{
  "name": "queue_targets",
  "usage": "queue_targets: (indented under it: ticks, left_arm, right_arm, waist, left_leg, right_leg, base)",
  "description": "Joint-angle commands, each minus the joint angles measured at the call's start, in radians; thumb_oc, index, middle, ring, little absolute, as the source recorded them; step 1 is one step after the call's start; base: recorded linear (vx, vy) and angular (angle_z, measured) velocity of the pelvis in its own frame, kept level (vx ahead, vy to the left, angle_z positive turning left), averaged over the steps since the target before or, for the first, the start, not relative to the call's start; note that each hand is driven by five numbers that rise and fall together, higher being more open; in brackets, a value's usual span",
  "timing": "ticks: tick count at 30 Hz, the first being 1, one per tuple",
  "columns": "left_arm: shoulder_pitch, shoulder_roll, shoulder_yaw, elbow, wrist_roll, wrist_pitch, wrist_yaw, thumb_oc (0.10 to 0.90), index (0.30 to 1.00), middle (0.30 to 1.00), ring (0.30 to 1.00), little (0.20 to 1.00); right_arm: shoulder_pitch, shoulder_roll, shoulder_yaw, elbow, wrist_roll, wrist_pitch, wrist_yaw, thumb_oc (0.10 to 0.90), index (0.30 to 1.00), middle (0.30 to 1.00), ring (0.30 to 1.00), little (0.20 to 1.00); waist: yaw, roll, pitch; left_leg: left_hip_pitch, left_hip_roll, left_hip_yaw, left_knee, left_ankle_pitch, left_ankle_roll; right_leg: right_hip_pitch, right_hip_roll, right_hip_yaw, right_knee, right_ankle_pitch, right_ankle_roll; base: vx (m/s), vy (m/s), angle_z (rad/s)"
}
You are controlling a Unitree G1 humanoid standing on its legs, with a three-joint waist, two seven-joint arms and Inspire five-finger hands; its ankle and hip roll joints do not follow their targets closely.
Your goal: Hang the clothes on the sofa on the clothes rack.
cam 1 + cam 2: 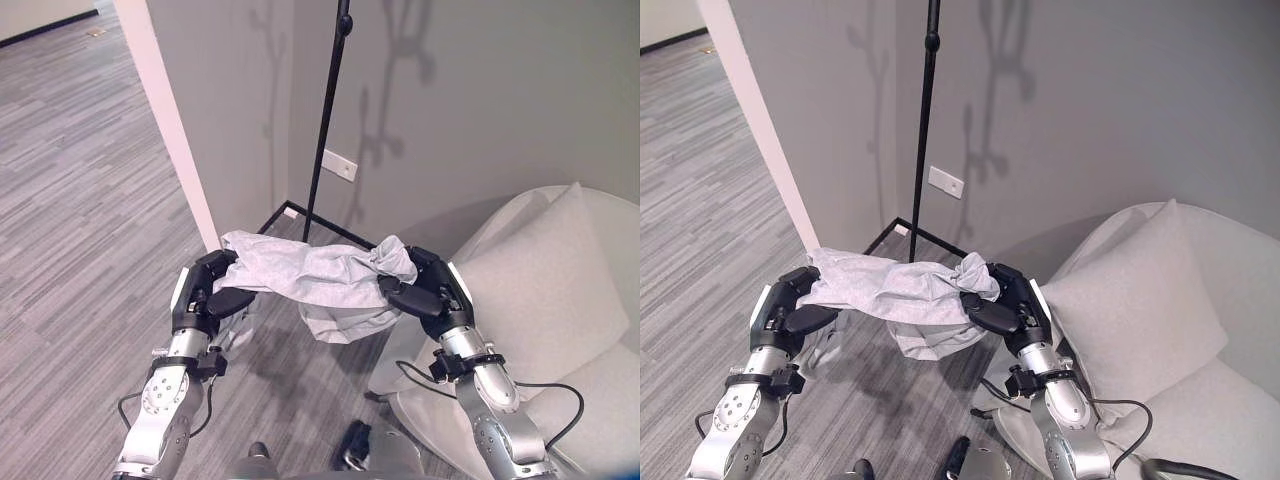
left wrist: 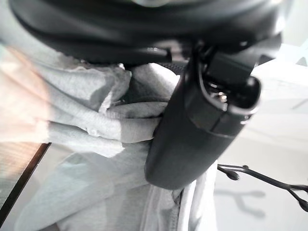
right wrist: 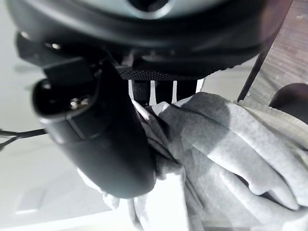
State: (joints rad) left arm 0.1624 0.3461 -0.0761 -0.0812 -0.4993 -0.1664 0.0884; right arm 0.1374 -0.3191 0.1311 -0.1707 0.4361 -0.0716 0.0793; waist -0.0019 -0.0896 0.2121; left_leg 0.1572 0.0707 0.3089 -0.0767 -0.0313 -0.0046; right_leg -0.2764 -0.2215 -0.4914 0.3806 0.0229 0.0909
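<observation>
A light grey garment [image 1: 310,275] hangs stretched between my two hands above the floor, its middle sagging down. My left hand [image 1: 205,285] is shut on the garment's left end, the thumb [image 2: 192,130] pressing bunched cloth [image 2: 91,115]. My right hand [image 1: 430,285] is shut on the right end, with the thumb [image 3: 106,144] against folds of the cloth [image 3: 226,149]. The black clothes rack pole [image 1: 325,120] rises just behind the garment, its base frame [image 1: 320,225] on the floor by the grey wall. The pale sofa [image 1: 560,300] with a cushion stands at my right.
A grey wall [image 1: 480,100] with a white socket plate [image 1: 340,165] backs the rack. A wall corner with white edging [image 1: 175,140] stands left of the rack. Grey wood-look floor [image 1: 70,200] spreads to the left.
</observation>
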Motion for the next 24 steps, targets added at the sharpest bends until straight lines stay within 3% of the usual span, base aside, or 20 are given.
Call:
queue_targets:
  ticks: [1,4,6,8,10,12,13,14,17,19,21,23,24]
  left_arm:
    - [-0.115,-0.003,0.055,-0.119,0.019,-0.109,0.012,0.4,0.3,0.3,0.3,0.3]
    - [-0.134,0.0,0.045,-0.112,0.045,-0.109,0.003,0.4,0.3,0.3,0.3,0.3]
    - [-0.126,-0.01,0.032,-0.114,0.066,-0.11,-0.013,0.4,0.3,0.3,0.3,0.3]
    - [-0.112,-0.028,0.031,-0.106,0.08,-0.112,-0.01,0.4,0.3,0.3,0.3,0.3]
    - [-0.118,-0.034,0.024,-0.096,0.086,-0.114,-0.001,0.4,0.3,0.3,0.3,0.3]
    - [-0.152,-0.018,0.038,-0.087,0.123,-0.136,0.044,0.4,0.3,0.3,0.3,0.3]
    - [-0.166,0.013,0.074,-0.093,0.191,-0.159,0.093,0.4,0.3,0.3,0.3,0.3]
    - [-0.168,0.013,0.074,-0.093,0.193,-0.159,0.095,0.4,0.3,0.3,0.3,0.3]
    - [-0.199,0.033,0.126,-0.113,0.262,-0.183,0.163,0.4,0.3,0.3,0.3,0.3]
    - [-0.214,0.045,0.158,-0.127,0.302,-0.192,0.202,0.4,0.3,0.3,0.3,0.3]
    - [-0.228,0.059,0.19,-0.139,0.348,-0.203,0.234,0.4,0.3,0.3,0.3,0.3]
    - [-0.245,0.066,0.211,-0.155,0.37,-0.211,0.262,0.4,0.3,0.3,0.3,0.3]
    - [-0.254,0.075,0.225,-0.164,0.377,-0.21,0.274,0.4,0.3,0.3,0.3,0.3]
  right_arm:
    - [-0.065,-0.051,-0.096,-0.063,0.023,-0.122,-0.038,0.4,0.3,0.3,0.3,0.3]
    - [-0.07,-0.053,-0.089,-0.061,0.007,-0.122,-0.046,0.4,0.3,0.3,0.3,0.3]
    - [-0.061,-0.052,-0.088,-0.05,-0.002,-0.123,-0.046,0.4,0.3,0.3,0.3,0.3]
    - [-0.056,-0.058,-0.09,-0.04,-0.012,-0.126,-0.051,0.4,0.3,0.3,0.3,0.3]
    - [-0.058,-0.064,-0.091,-0.037,-0.018,-0.128,-0.054,0.4,0.3,0.3,0.3,0.3]
    - [-0.086,-0.101,-0.106,-0.019,-0.036,-0.144,-0.074,0.4,0.3,0.3,0.3,0.3]
    - [-0.109,-0.131,-0.115,0.003,-0.059,-0.153,-0.093,0.4,0.3,0.3,0.3,0.3]
    - [-0.111,-0.13,-0.115,0.005,-0.059,-0.154,-0.094,0.4,0.3,0.3,0.3,0.3]
    - [-0.142,-0.171,-0.118,0.022,-0.113,-0.156,-0.122,0.4,0.3,0.3,0.3,0.3]
    - [-0.166,-0.187,-0.123,0.024,-0.129,-0.16,-0.135,0.4,0.3,0.3,0.3,0.3]
    - [-0.177,-0.201,-0.139,0.021,-0.141,-0.169,-0.143,0.4,0.3,0.3,0.3,0.3]
    - [-0.192,-0.206,-0.151,0.02,-0.155,-0.177,-0.157,0.4,0.3,0.3,0.3,0.3]
    - [-0.204,-0.209,-0.157,0.017,-0.167,-0.18,-0.172,0.4,0.3,0.3,0.3,0.3]
  waist:
    - [-0.044,0.013,-0.029]
    - [-0.047,0.012,-0.027]
    - [-0.053,0.005,-0.067]
    - [-0.065,0.019,-0.105]
    - [-0.07,0.025,-0.115]
    - [-0.066,0.021,-0.116]
    - [-0.041,0.0,-0.104]
    - [-0.043,-0.005,-0.103]
    - [-0.016,-0.025,-0.086]
    - [0.001,-0.031,-0.079]
    - [0.007,-0.035,-0.082]
    - [0.009,-0.029,-0.089]
    - [0.013,-0.018,-0.096]
  left_leg:
    - [0.034,-0.046,-0.075,-0.006,-0.079,0.002]
    - [0.051,-0.046,-0.089,0.004,-0.104,-0.001]
    - [0.087,-0.056,-0.1,0.038,-0.16,-0.002]
    - [0.106,-0.028,-0.091,0.098,-0.189,-0.026]
    - [0.099,-0.012,-0.088,0.15,-0.179,-0.041]
    - [-0.023,0.069,-0.077,0.471,-0.017,-0.117]
    - [-0.113,0.086,-0.097,0.688,0.077,-0.139]
    - [-0.12,0.083,-0.098,0.691,0.082,-0.137]
    - [-0.187,0.165,-0.065,0.831,0.113,-0.127]
    - [-0.224,0.204,-0.062,0.835,0.097,-0.113]
    - [-0.247,0.25,-0.078,0.764,0.088,-0.104]
    - [-0.244,0.282,-0.09,0.634,0.092,-0.106]
    - [-0.239,0.285,-0.108,0.508,0.095,-0.109]
  right_leg:
    - [0.019,0.06,0.138,-0.202,0.064,0.055]
    - [0.017,0.054,0.146,-0.246,0.083,0.06]
    - [0.079,0.08,0.145,-0.258,0.054,0.031]
    - [0.124,0.11,0.124,-0.266,0.026,0.016]
    - [0.148,0.125,0.121,-0.281,0.015,0.006]
    - [0.229,0.167,0.121,-0.343,-0.003,-0.043]
    - [0.29,0.182,0.13,-0.382,-0.026,-0.079]
    - [0.288,0.179,0.128,-0.385,-0.021,-0.081]
    - [0.345,0.187,0.144,-0.389,-0.058,-0.105]
    - [0.366,0.178,0.173,-0.39,-0.068,-0.103]
    - [0.383,0.164,0.199,-0.394,-0.075,-0.088]
    - [0.397,0.154,0.22,-0.398,-0.083,-0.071]
    - [0.406,0.15,0.232,-0.4,-0.092,-0.058]
  base:
    - [0.23,-0.076,0.15]
    - [0.19,-0.065,0.48]
    - [0.42,-0.082,0.38]
    - [0.44,-0.087,0.12]
    - [0.29,-0.113,0.07]
    - [0.33,-0.271,-0.16]
    - [0.2,-0.221,-0.13]
    - [0.22,-0.177,-0.14]
    - [0.17,-0.082,-0.53]
    - [0.17,0.04,-0.64]
    - [0.19,0.114,-0.15]
    - [0.18,0.187,-0.38]
    - [0.13,0.162,-0.46]
